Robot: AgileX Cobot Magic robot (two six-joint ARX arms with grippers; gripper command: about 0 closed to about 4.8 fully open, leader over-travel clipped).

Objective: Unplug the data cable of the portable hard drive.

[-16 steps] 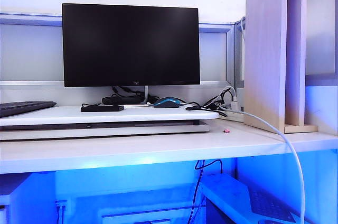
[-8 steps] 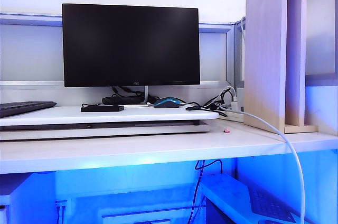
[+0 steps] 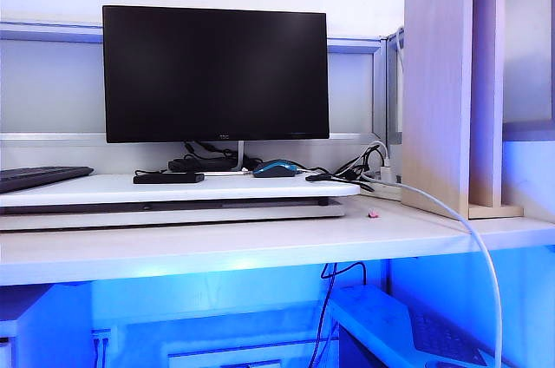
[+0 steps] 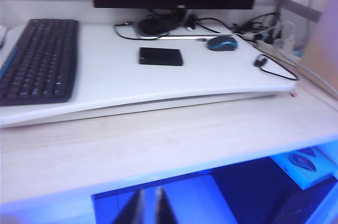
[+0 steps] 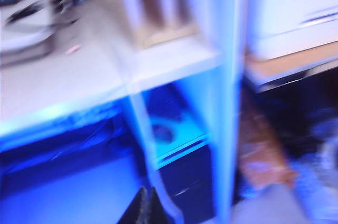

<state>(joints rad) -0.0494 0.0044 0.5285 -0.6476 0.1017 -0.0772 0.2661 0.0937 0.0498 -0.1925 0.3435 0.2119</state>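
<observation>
The portable hard drive (image 4: 161,56) is seen far ahead of the left gripper (image 4: 147,206), with no data cable seen in it, so the unplugging looks done. The left gripper is nearly closed, the right gripper (image 5: 146,203) is closed tight, and nothing is held.

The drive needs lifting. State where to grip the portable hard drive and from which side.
Probably across its two long edges, from above: the portable hard drive lies flat and thin on the white platform, clear of keyboard and mouse. The left end effector and the right end effector are both before the desk.
</observation>
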